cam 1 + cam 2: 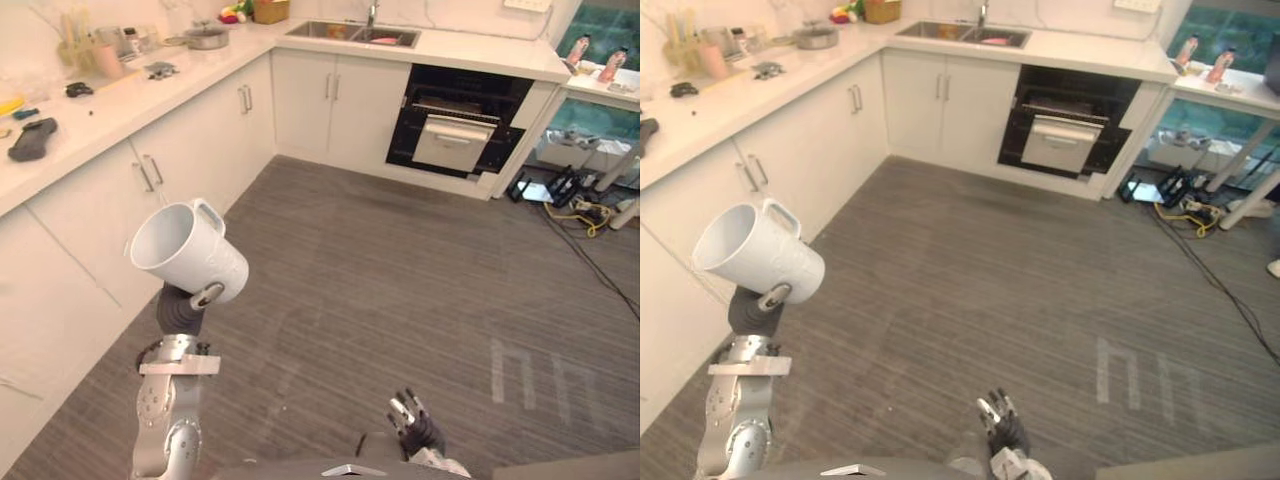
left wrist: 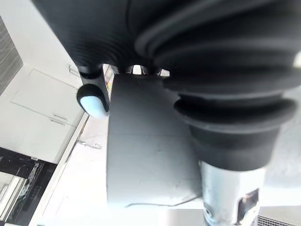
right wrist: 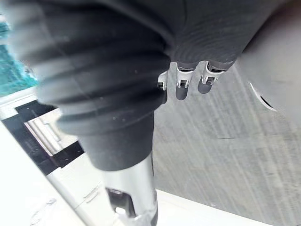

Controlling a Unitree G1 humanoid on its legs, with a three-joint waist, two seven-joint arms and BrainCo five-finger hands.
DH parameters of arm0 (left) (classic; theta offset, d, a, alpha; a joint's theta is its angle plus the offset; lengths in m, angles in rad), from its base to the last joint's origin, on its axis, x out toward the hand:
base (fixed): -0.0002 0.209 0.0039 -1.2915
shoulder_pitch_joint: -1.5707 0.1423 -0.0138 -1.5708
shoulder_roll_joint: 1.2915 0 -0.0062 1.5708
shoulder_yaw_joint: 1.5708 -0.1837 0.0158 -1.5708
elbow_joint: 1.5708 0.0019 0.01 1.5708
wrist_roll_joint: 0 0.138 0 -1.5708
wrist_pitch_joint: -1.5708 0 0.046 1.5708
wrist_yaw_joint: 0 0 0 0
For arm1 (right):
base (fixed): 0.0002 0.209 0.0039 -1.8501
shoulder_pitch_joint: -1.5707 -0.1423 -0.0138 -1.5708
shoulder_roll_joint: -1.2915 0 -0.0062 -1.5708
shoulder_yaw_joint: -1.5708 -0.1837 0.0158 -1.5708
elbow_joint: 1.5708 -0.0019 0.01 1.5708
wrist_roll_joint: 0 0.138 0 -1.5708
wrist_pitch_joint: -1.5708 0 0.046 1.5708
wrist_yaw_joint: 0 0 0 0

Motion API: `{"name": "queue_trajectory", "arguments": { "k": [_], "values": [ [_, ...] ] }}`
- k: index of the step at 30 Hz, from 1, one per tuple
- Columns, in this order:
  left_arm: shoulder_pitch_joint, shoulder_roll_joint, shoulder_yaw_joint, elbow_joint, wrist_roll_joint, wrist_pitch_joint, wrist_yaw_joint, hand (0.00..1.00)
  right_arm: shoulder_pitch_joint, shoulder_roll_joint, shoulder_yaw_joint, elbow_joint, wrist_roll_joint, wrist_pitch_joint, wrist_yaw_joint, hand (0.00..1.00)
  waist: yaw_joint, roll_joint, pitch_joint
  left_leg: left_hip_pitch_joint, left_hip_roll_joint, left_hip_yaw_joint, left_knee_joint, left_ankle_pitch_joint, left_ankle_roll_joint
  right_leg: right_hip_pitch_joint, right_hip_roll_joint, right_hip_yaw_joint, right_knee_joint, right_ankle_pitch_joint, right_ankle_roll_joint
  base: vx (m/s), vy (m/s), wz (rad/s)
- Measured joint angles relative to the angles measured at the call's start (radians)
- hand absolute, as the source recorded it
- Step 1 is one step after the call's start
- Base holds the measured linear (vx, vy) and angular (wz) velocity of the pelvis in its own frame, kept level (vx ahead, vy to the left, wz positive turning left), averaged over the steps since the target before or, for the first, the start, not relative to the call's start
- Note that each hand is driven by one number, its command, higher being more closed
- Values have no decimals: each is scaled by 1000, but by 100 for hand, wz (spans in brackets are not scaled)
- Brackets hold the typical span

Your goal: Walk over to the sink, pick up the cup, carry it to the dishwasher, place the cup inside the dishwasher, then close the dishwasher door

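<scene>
I held the white cup (image 1: 190,250) in my left hand (image 1: 200,298). Its fingers (image 1: 773,294) were curled around the lower part. The cup was tilted in the air, its mouth turned away from the dishwasher (image 1: 455,130). It was well apart from the dishwasher, with a wide piece of floor (image 1: 400,280) between them. My right hand (image 1: 412,420) hung low, also far from the dishwasher, with the fingers relaxed and holding nothing.

I judged that the grip took only the bottom of the cup, so a shake during walking could let it slip. The dishwasher door (image 1: 452,142) stood only partly open, and the cup was too far away to knock its edge. Loose cables (image 1: 585,215) beside the dishwasher might catch a foot.

I could read no writing on the cup or the dishwasher.
</scene>
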Motion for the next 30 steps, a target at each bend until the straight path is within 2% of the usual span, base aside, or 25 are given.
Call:
{"name": "queue_trajectory", "arguments": {
  "k": [2, 3, 4, 5, 6, 7, 8, 10, 11, 12, 13, 14, 15, 16, 17, 19, 20, 21, 22, 24, 26, 27, 28, 29, 30],
  "values": [
    [-42, 4, -39, 0, -1, 5, -7, 100, 23, 15, -1, -41, 23, -12, -1, 0, -22, 5, 10, 37, 42, -36, 10, -31, -30, -44, 66, 13, -246, 45, 12, 381, -150, 53],
    [-67, 5, -62, 0, -3, 5, -20, 100, 51, 32, -3, -47, 44, -18, -2, 0, -35, -1, 13, 49, 61, -69, 33, -66, -51, -63, 98, 69, -391, 105, 27, 419, -238, 85],
    [-78, 5, -83, -1, -4, 5, -37, 100, 84, 41, 0, -48, 57, -23, -2, 0, -47, -7, 14, 61, 72, -108, 71, -123, -75, -75, 104, 134, -473, 149, 39, 436, -269, 86],
    [-78, 3, -89, -1, -3, 5, -48, 100, 102, 44, 1, -47, 64, -23, -3, 0, -48, -13, 16, 76, 73, -121, 92, -155, -84, -76, 102, 158, -493, 157, 44, 381, -265, 69],
    [-76, -3, -95, 2, -3, 4, -57, 100, 126, 44, 3, -48, 64, -18, -4, 0, -48, -16, 17, 105, 76, -138, 117, -204, -93, -72, 98, 182, -488, 203, 37, 621, -369, 39],
    [-48, -44, -95, 9, -1, 3, -67, 100, 145, 22, 1, -64, 65, -3, -6, 0, -53, 28, -2, 152, 117, -140, 119, -264, -41, -86, 132, 158, -380, 247, 11, 648, -341, 27],
    [-39, -57, -95, 8, 0, -4, -68, 100, 151, 11, 3, -78, 65, -4, -4, 0, -52, 56, -13, 159, 127, -146, 130, -258, -21, -95, 144, 141, -347, 226, -21, 684, -297, -5],
    [-50, -102, -105, 7, 0, -16, -58, 100, 118, -22, -3, -89, 62, 16, -16, 0, -50, 93, -17, 87, 182, -170, 361, -113, -20, -79, 177, 106, -281, 147, -70, 604, -258, -34],
    [-56, -105, -107, 8, -1, -16, -48, 100, 119, -18, -7, -109, 62, 22, -20, 0, -51, 96, -16, 58, 202, -175, 443, -47, -35, -58, 188, 96, -282, 126, -73, 598, -266, -24],
    [-65, -110, -122, 7, -1, -15, -37, 100, 130, -5, -11, -147, 62, 29, -20, 0, -51, 92, -13, -21, 240, -209, 615, 161, -92, -1, 209, 74, -293, 86, -84, 482, -197, -13],
    [-63, -110, -127, 7, -1, -16, -31, 100, 133, -1, -7, -161, 61, 31, -20, 0, -46, 89, -12, -59, 256, -223, 693, 283, -114, 31, 221, 72, -304, 67, -92, 602, -223, -15],
    [-58, -110, -128, 7, 5, -15, -22, 100, 126, 5, -4, -173, 51, 31, -19, 0, -45, 86, -9, -164, 301, -220, 881, 353, -119, 97, 256, 70, -341, 34, -112, 585, -210, -12],
    [-47, -109, -122, 7, 16, -15, -15, 100, 129, 11, -1, -189, 30, 29, -18, 0, -38, 80, -6, -269, 317, -212, 1026, 318, -85, 174, 280, 68, -403, 23, -121, 558, -195, -8],
    [-37, -109, -115, 7, 22, -16, -13, 100, 132, 12, 2, -190, 23, 25, -16, 0, -31, 74, -5, -313, 316, -203, 1061, 292, -74, 214, 288, 68, -440, 19, -125, 515, -177, -10],
    [-16, -109, -103, 7, 27, -17, -5, 100, 132, 13, 3, -190, 23, 25, -15, 0, -9, 66, -5, -394, 306, -162, 1062, 225, -62, 297, 297, 66, -522, 17, -125, 624, -138, -16],
    [4, -109, -81, 6, 26, -23, -5, 100, 119, 6, 2, -191, 23, 23, -7, 0, 21, 61, -6, -479, 299, -70, 914, 125, -69, 391, 299, 44, -633, 48, -98, 525, -81, -16],
    [12, -108, -70, 7, 22, -26, -6, 100, 100, -1, 2, -190, 23, 21, -2, 0, 29, 51, -7, -496, 267, -8, 704, 78, -73, 429, 297, 48, -676, 59, -104, 413, -15, -9],
    [16, -109, -57, 7, 18, -26, -7, 100, 83, -14, 3, -187, 23, 14, -1, 0, 30, 46, -5, -503, 223, 15, 506, 72, -81, 459, 291, 52, -697, 55, -96, 644, 5, -10],
    [21, -106, -57, 9, 18, -27, -7, 100, 67, -20, 6, -187, 24, 10, -2, 0, 30, 39, -6, -490, 162, 11, 296, 109, -91, 479, 280, 59, -709, 47, -82, 556, 31, -16],
    [32, -102, -63, 15, 18, -33, -6, 100, 36, -43, 10, -181, 24, 3, -6, 0, 46, 38, -4, -489, 76, -75, -45, 249, -118, 523, 273, 116, -738, 23, -48, 640, 146, -61],
    [37, -98, -78, 45, 21, -47, -6, 100, 9, -53, 48, -175, 23, -13, -20, 0, 69, 36, -3, -524, 76, -130, -86, 294, -135, 581, 271, 167, -742, -38, -33, 558, 225, -78],
    [46, -90, -84, 52, 28, -59, -10, 100, 9, -53, 68, -164, 24, -17, -41, 0, 73, 17, -1, -526, 72, -122, -28, 371, -110, 621, 250, 192, -724, -91, -10, 529, 271, -47],
    [45, -74, -83, 65, 28, -70, -20, 100, 9, -41, 74, -135, 26, -11, -68, 0, 71, -18, -20, -537, 44, -99, 56, 408, -42, 645, 209, 210, -684, -126, 36, 549, 273, -33],
    [36, -69, -81, 72, 27, -70, -24, 100, 6, -34, 71, -117, 27, -11, -77, 0, 65, -30, -29, -549, 31, -98, 112, 375, -4, 639, 187, 213, -644, -133, 48, 613, 274, 7],
    [11, -60, -78, 80, 21, -69, -29, 100, 5, -29, 67, -89, 31, -10, -94, 0, 56, -49, -38, -571, 11, -91, 210, 298, 16, 601, 151, 213, -529, -126, 69, 645, 300, 23]
  ]
}}
